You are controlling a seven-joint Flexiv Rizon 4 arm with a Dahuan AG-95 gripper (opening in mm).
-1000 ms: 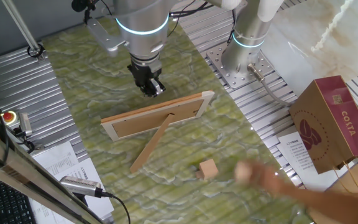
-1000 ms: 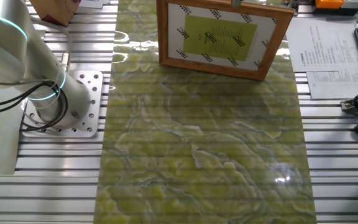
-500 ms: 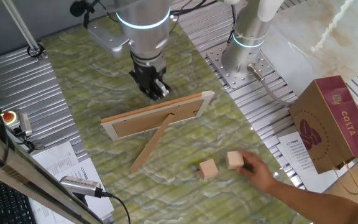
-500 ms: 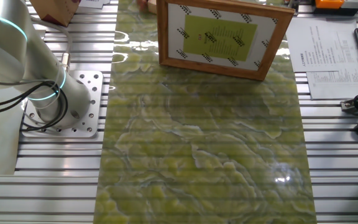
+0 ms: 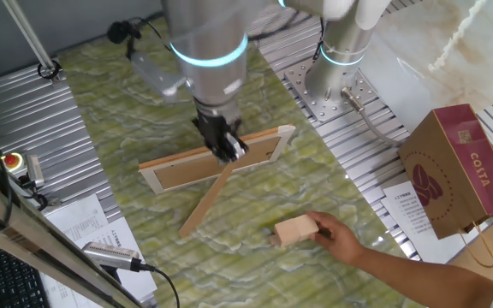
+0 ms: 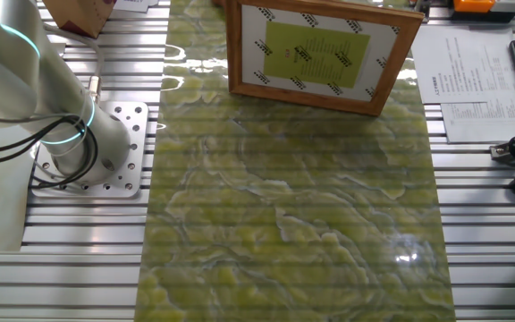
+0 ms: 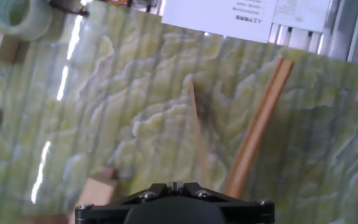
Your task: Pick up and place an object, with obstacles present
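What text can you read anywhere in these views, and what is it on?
"COSTA": on the side of the brown paper bag.
Sheet inside the frame: print too small to read.
Paper sheets beside the mat: lines of print, too small to read.
White papers in the hand view: blurred, unreadable.
Nothing else legible.

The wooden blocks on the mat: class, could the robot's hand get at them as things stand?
Probably not yet. The hand hangs over the picture frame, with nothing between it and the wooden blocks. But a person's hand is on the blocks.
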